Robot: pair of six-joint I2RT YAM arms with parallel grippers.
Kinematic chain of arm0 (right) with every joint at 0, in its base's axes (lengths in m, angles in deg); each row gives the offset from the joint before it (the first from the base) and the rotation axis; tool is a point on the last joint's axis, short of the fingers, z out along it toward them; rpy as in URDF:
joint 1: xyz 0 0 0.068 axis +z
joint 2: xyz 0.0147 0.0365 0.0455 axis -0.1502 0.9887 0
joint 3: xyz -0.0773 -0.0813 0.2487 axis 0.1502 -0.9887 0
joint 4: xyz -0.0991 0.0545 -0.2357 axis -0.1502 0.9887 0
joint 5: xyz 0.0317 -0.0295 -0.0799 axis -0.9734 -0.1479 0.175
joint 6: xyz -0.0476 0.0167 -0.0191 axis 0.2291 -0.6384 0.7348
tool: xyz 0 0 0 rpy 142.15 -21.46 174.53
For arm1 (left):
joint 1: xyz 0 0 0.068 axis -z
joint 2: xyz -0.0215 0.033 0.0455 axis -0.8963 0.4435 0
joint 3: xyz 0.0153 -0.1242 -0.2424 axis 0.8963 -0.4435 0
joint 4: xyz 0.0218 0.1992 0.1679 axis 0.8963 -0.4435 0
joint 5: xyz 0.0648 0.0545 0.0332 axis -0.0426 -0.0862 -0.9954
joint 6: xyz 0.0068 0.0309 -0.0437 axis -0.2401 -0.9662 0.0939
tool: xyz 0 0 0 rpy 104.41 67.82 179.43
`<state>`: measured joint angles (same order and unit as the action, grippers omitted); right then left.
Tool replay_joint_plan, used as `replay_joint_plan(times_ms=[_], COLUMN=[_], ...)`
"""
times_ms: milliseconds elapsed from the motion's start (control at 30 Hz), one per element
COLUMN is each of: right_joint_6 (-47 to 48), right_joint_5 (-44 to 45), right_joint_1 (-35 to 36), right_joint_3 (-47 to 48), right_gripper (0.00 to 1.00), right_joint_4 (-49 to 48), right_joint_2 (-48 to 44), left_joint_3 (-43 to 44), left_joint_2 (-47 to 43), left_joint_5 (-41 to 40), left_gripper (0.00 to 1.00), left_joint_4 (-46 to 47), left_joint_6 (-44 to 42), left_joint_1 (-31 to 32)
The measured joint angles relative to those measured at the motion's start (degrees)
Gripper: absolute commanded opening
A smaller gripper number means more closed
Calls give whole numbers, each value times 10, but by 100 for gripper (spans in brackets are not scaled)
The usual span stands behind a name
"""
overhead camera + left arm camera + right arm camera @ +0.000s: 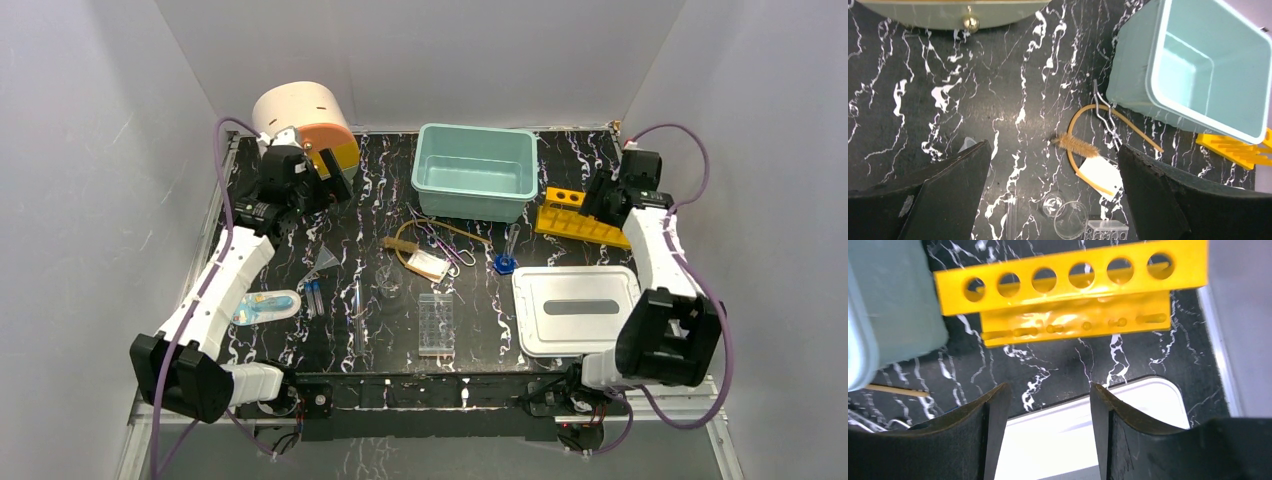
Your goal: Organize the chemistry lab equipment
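The lab items lie loose on the black marble table: clear funnel (pixel 325 258), thin tubes (pixel 313 295), little beaker (pixel 392 283), metal tongs (pixel 437 237), tan-looped tag (pixel 428 262), blue-footed cylinder (pixel 506 258) and clear well plate (pixel 436 323). My left gripper (pixel 330 188) is open and empty, held high at the back left beside the drum. In its wrist view the open gripper (pixel 1053 147) frames the tag (pixel 1100 175), a bristle brush (pixel 1079 145), the beaker (pixel 1070 219) and the tongs (pixel 1105 112). My right gripper (pixel 597 203) is open and empty (pixel 1048 390) above the lid's far edge.
A teal bin (pixel 475 170) stands at the back centre. A white lid (pixel 577 308) lies at the front right, with the yellow holed rack (pixel 580 220) behind it. The cream-and-orange drum (pixel 300 125) sits at the back left. A clear blister pack (pixel 265 305) lies under the left arm.
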<state>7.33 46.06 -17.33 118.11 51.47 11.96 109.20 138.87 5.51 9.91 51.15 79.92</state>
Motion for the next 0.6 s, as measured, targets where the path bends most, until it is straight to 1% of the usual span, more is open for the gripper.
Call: replay_joint_plan(times_ms=[67,133,267,367,533,600], right_joint_6=[-7,-15,-23,-34,-52,-60], right_joint_5=[1,-2,-46,-73,-89,-91], right_joint_1=[1,1,2,16,85,115], right_joint_3=[26,60,143,195,298,337], right_gripper=[70,71,70,70,69,68], right_joint_4=[28,48,71,82,110,112], right_joint_2=[-27,-45,-57,-56,-28,-6], left_joint_3=[-10,-22,-37,-41,-101,-126], left_joint_2=[6,11,18,22,19,19], left_joint_5=[2,2,5,35,92,98], left_gripper=[98,94,76,67,64,60], left_joint_4=[-2,-3,-23,-48,-89,-113], left_joint_6=[8,14,22,31,54,63], left_joint_1=[0,0,0,0,8,23])
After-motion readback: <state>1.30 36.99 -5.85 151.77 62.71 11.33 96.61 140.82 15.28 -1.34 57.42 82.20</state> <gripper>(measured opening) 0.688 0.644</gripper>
